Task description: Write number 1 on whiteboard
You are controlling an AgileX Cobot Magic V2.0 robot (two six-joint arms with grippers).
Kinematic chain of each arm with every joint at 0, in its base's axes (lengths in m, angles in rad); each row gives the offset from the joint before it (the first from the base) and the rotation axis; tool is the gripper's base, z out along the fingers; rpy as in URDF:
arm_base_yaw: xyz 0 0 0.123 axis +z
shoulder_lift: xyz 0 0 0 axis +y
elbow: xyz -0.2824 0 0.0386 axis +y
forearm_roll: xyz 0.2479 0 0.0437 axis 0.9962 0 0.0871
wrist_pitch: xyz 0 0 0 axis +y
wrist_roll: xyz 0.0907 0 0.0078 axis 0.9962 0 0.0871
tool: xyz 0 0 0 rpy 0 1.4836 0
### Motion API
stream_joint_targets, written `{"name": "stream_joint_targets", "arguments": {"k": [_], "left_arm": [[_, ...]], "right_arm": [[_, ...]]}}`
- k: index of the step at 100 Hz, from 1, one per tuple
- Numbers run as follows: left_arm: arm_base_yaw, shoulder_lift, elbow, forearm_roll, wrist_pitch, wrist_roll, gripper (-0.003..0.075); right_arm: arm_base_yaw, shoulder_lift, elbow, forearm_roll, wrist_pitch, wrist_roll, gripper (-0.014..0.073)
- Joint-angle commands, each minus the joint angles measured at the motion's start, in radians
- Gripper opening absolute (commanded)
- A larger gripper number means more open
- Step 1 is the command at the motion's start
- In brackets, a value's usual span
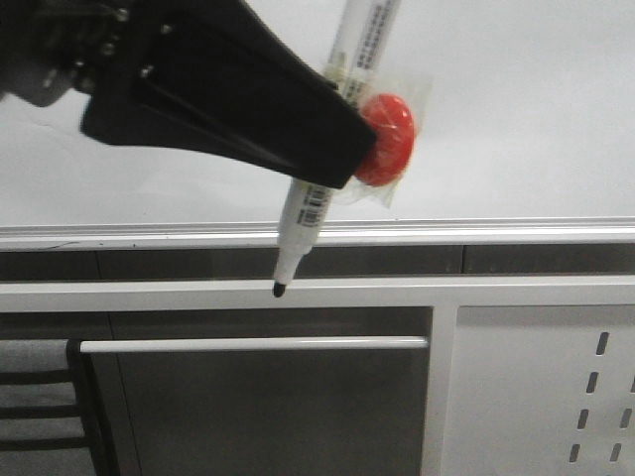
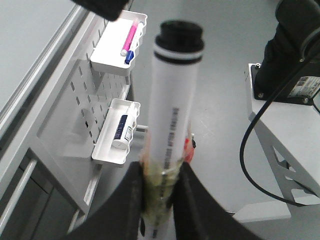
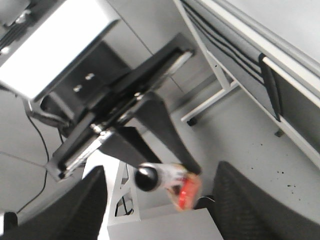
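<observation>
Since left tool [image 1: 342, 149] clamps marker [image 1: 298, 223] mid-barrel over tape wad, we reckon light, stiff, slippery; whiteboard [image 1: 516, 119] bare. Right tool [image 3: 160, 200] hangs spread, empty.

Marker [image 1: 337, 129] top cut off

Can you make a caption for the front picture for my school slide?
Left gripper holds a marker pen, tip down, in front of the whiteboard.
</observation>
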Motion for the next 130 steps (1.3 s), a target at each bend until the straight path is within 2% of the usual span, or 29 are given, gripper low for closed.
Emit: {"name": "stream_joint_targets", "arguments": {"k": [1,48,55,62,79,96,103,108,125,130], "left_arm": [[-0.01,-0.002,-0.045,-0.047,-0.006,-0.015,-0.002],[-0.01,0.026,-0.104,-0.051,-0.002,-0.02,-0.002],[-0.01,0.026,-0.104,-0.049,0.0,-0.02,-0.002],[-0.01,0.026,-0.104,-0.049,0.003,-0.02,-0.002],[-0.01,0.026,-0.11,-0.049,-0.004,-0.02,-0.002],[-0.01,0.026,-0.117,-0.049,-0.002,-0.02,-0.0016],[-0.01,0.026,-0.117,-0.047,-0.002,-0.02,0.0034],[-0.006,0.024,-0.117,-0.047,-0.003,-0.02,0.0102],[0.047,0.01,-0.117,-0.056,0.0,-0.022,0.0424],[0.066,0.001,-0.117,-0.06,0.007,-0.024,0.0496]], "right_arm": [[0.022,-0.002,-0.05,0.04,-0.018,-0.001,0.0417],[0.035,0.002,-0.064,-0.01,-0.057,0.001,0.0402],[0.035,0.002,-0.064,-0.01,-0.071,0.001,0.0338],[0.035,0.002,-0.064,-0.01,-0.072,0.001,0.0237],[0.035,0.002,-0.064,-0.022,-0.07,0.001,-0.006],[0.035,0.002,-0.064,-0.056,-0.062,0.001,-0.0064],[0.035,0.002,-0.064,-0.077,-0.055,0.001,-0.0063],[0.035,0.002,-0.064,-0.085,-0.05,0.001,-0.0063],[0.035,-0.002,-0.064,-0.106,-0.046,0.001,-0.0063],[0.035,-0.002,-0.064,-0.11,-0.046,0.001,-0.0063]]}}
